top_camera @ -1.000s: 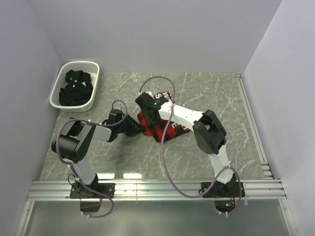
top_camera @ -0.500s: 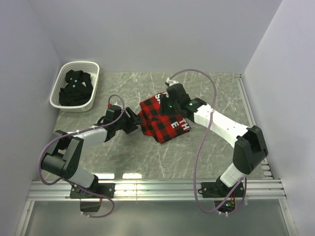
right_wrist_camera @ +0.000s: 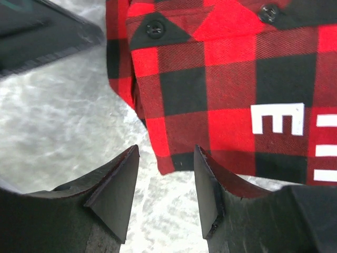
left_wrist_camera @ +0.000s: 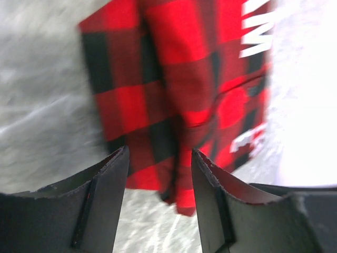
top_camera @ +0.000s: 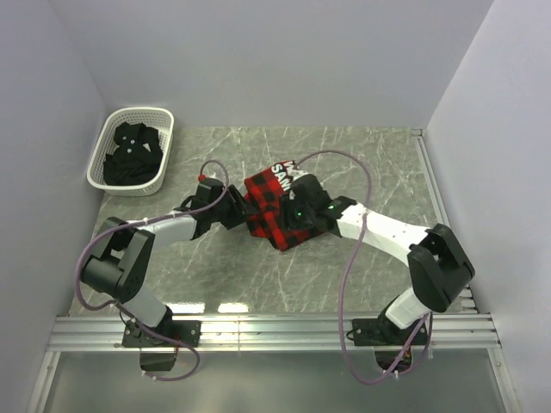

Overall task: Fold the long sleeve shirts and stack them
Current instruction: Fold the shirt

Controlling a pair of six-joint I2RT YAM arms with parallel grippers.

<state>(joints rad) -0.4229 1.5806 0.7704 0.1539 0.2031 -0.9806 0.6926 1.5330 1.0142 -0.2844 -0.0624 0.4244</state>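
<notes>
Over the marble table (top_camera: 370, 163), left claw (left_wrist_camera: 158, 158) and right claw (right_wrist_camera: 166, 153) reach low beside the flannel shirt (top_camera: 265, 219), both parted, empty.

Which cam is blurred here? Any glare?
Left wrist: flannel and table smeared by motion blur, right edge washed out pale. Right wrist: sharp, weave and buttons crisp. Top external: in focus, with two bright glare patches on the table's near edge.

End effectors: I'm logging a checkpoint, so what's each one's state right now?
Left end effector: open, empty.
Right end effector: open, empty.
</notes>
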